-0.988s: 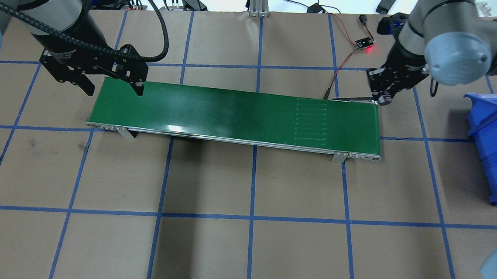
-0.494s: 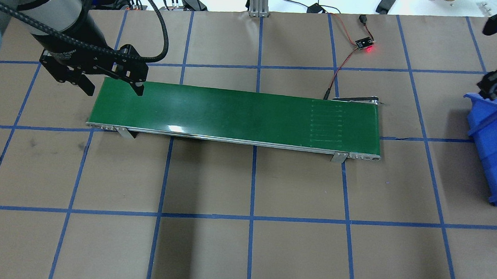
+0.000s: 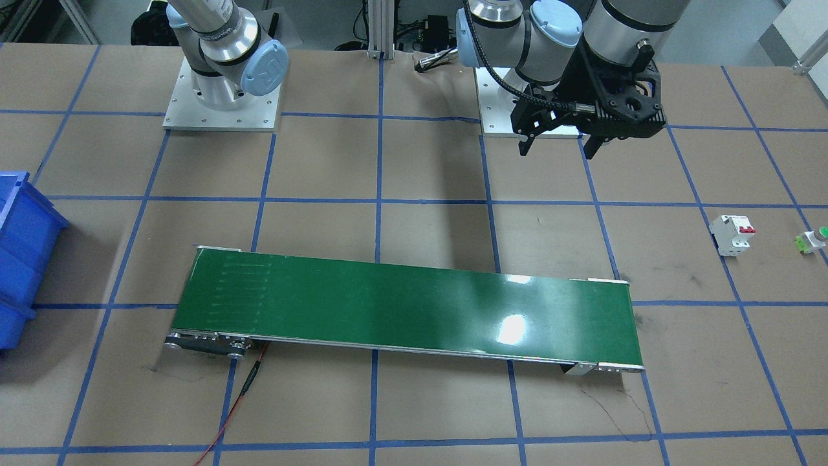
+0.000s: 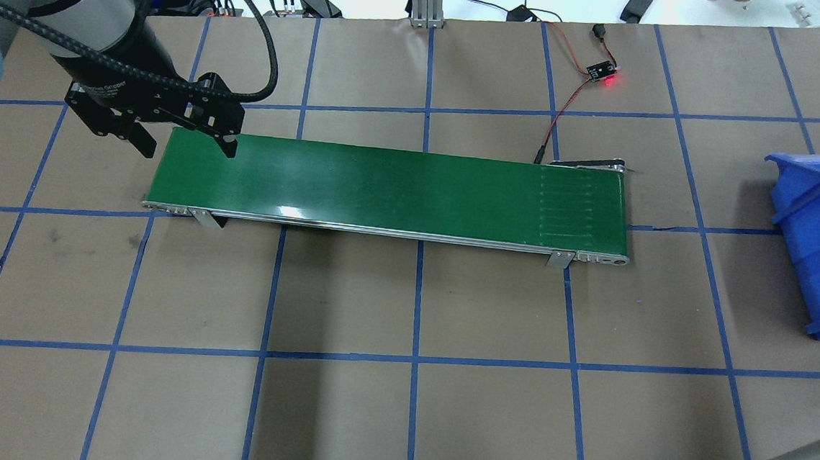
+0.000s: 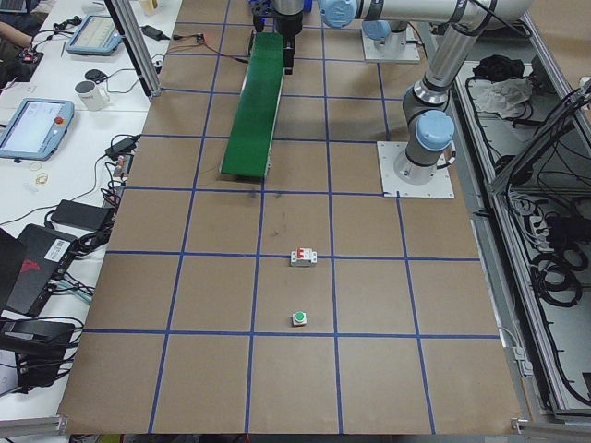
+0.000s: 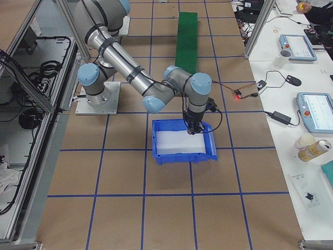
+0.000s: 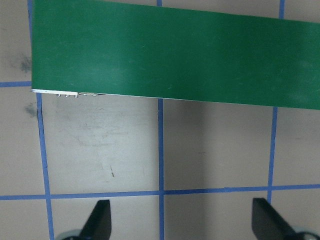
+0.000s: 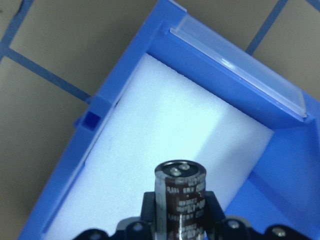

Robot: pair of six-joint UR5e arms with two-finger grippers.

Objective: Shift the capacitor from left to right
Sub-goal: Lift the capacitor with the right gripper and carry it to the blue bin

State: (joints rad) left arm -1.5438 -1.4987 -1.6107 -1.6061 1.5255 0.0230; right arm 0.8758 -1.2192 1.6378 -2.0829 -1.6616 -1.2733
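Observation:
The capacitor (image 8: 180,197), a dark cylinder with pale marks, stands upright between my right gripper's (image 8: 181,217) fingers, which are shut on it. It hangs over the white foam floor of the blue bin (image 8: 120,95). In the exterior right view the right gripper (image 6: 193,126) is above the bin's far end (image 6: 179,154). My left gripper (image 4: 189,144) is open and empty above the left end of the green conveyor belt (image 4: 384,185). It also shows in the front view (image 3: 556,150) and, open, in the left wrist view (image 7: 180,222).
The bin (image 4: 806,236) sits on the table's right side. A white breaker with red switches (image 3: 731,234) and a green-capped button (image 3: 812,241) lie on the left side. A sensor with a red light (image 4: 603,73) and its wire lie behind the belt.
My right arm has swung from the belt's right end to over the blue bin, its gripper leaving the overhead view. The pale marks on the belt have shifted right. The left arm has not moved.

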